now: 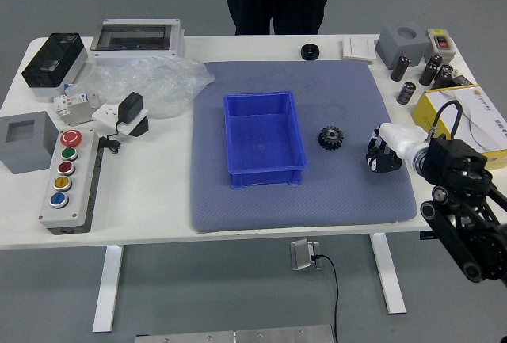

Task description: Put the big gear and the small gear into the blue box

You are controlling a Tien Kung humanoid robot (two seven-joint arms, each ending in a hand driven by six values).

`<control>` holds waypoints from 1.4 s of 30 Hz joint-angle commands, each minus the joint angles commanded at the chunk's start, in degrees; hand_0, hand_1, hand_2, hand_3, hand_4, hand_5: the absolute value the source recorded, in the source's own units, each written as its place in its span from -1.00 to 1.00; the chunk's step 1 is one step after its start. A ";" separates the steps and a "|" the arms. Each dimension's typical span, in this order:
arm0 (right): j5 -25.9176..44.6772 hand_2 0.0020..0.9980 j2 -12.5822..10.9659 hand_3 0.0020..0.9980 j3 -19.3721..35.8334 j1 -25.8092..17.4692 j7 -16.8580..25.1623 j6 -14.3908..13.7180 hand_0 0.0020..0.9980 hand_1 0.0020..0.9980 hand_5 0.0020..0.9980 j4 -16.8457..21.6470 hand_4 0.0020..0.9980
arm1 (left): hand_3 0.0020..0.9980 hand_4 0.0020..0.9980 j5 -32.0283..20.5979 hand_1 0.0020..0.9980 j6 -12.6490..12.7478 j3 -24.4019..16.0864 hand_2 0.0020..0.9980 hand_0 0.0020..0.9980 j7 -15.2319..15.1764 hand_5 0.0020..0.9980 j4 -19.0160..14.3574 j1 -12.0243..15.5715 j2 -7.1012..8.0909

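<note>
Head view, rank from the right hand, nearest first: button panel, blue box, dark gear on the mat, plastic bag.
Left of the right hand:
1. Dark gear, on the mat
2. Blue box, past the gear
3. Plastic bag, past the box
4. Button panel, left table end
</note>
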 joint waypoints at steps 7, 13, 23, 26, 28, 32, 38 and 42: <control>0.00 -0.08 -0.41 -0.03 0.69 1.51 -0.16 0.21 0.22 -0.11 -0.87 1.98 -0.06 | 0.35 0.10 0.05 0.49 -0.01 0.00 0.47 0.56 -0.01 -0.51 0.00 -0.02 0.13; 0.00 -0.08 -0.11 -0.03 0.38 4.14 -0.19 0.19 0.25 -0.10 -0.93 3.36 -0.11 | 0.35 0.10 0.11 0.49 -0.04 0.01 0.47 0.56 0.02 -0.51 0.00 -0.01 0.26; 0.00 -0.08 3.09 -0.04 -2.61 9.30 -0.11 0.29 0.26 -0.10 -0.94 3.86 -0.11 | 0.35 0.10 0.27 0.49 -0.16 0.10 0.47 0.56 0.14 -0.52 0.00 0.08 0.32; 0.00 -0.08 4.75 -0.04 -3.93 10.84 -0.07 0.26 0.26 -0.10 -0.94 3.60 -0.11 | 0.35 0.10 0.36 0.49 -0.18 0.04 0.47 0.56 0.16 -0.52 0.00 0.06 0.36; 0.00 -0.08 5.99 -0.04 -4.79 11.85 -0.03 0.23 0.26 -0.10 -0.94 3.23 -0.11 | 0.35 0.10 0.38 0.49 -0.20 0.04 0.47 0.56 0.17 -0.52 0.00 0.01 0.37; 0.00 -0.09 8.79 -0.04 -6.75 13.88 0.04 0.11 0.27 -0.11 -0.95 2.21 -0.11 | 0.35 0.10 0.26 0.49 -0.27 0.19 0.47 0.56 0.21 -0.52 0.00 -0.17 0.35; 0.00 -0.09 12.77 -0.04 -9.83 15.41 0.15 -0.28 0.27 -0.11 -0.95 0.39 -0.11 | 0.35 0.10 -0.10 0.49 -0.43 0.72 0.47 0.56 0.32 -0.52 0.00 -0.49 0.22; 0.00 -0.09 14.64 -0.04 -12.04 15.53 0.23 -0.63 0.27 -0.11 -0.96 -0.79 -0.10 | 0.35 0.10 -0.54 0.49 -0.52 1.31 0.47 0.56 0.35 -0.52 0.00 -0.72 -0.02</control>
